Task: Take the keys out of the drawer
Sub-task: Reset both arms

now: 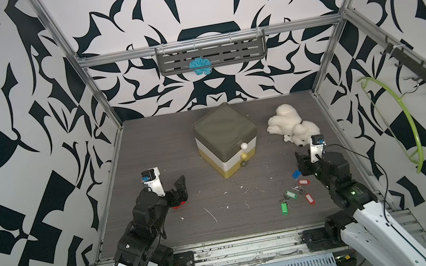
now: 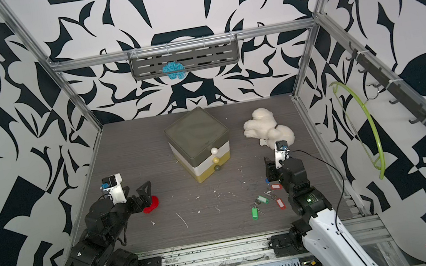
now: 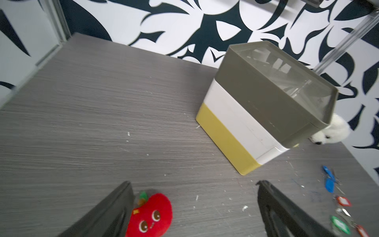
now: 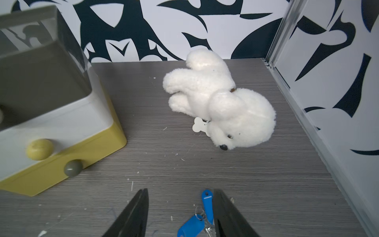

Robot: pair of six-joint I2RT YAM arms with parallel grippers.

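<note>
- While the drawer box (image 1: pixel 225 137) sits shut, the keys (image 1: pixel 296 193) lie on the table (image 1: pixel 150 150), front-right, outside it.
- right gripper (image 4: pixel 180 190): jaws apart, blue-tagged keys (image 4: pixel 191 224) between them, unclamped.
- left gripper (image 3: pixel 193 182): spread wide, holding nothing, red toy (image 3: pixel 150 215) just beside one finger.

The left arm (image 1: pixel 147 209) and right arm (image 1: pixel 344 190) have white shells with dark screw holes and blocky black joints. A white, blue-fronted camera mount (image 1: pixel 152 179) tops each wrist. Thin black cables (image 1: pixel 362 157) trail alongside. The left gripper (image 3: pixel 191 184) and right gripper (image 4: pixel 180 190) are black, tapered.
</note>
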